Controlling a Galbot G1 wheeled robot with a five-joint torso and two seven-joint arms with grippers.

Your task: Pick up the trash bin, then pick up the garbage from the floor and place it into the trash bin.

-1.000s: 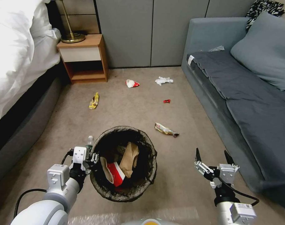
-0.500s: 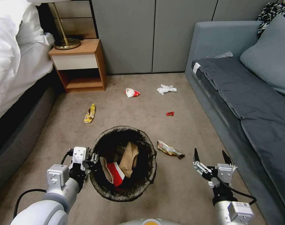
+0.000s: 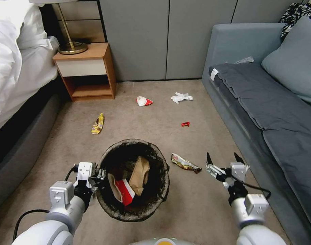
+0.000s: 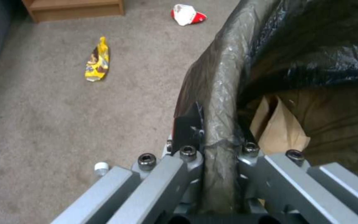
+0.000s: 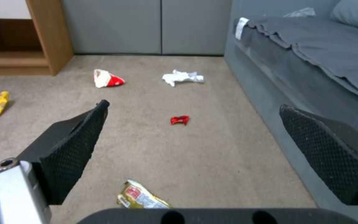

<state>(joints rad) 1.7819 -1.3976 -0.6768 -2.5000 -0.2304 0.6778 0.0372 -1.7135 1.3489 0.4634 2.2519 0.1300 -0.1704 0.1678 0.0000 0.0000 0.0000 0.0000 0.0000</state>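
Observation:
The trash bin [image 3: 161, 160], with a dark bag over its rim [image 4: 222, 81], hangs low in front of me. My left gripper [image 3: 100, 174] [image 4: 218, 132] is shut on the rim's left side. A brown paper bag [image 3: 140, 174] and a red-and-white carton [image 3: 124, 193] lie inside. My right gripper [image 3: 223, 158] [image 5: 193, 107] hovers open, just right of a gold wrapper [image 3: 185, 163] [image 5: 141, 197] on the carpet. Farther off lie more garbage: a small red wrapper [image 3: 185, 124], a white tissue [image 3: 181, 97], a red-and-white carton [image 3: 143, 101] and a yellow wrapper [image 3: 98, 123].
A grey sofa [image 3: 264, 102] runs along the right, a bed [image 3: 12, 68] along the left. A wooden nightstand [image 3: 83, 68] with a lamp stands at the back left against grey cabinet doors. A small bottle lies on the carpet beside the bin.
The camera advanced over the carpet a second ago, bringing the litter closer. Since then my right gripper has moved forward and slightly left, nearer the gold wrapper. The left keeps its hold.

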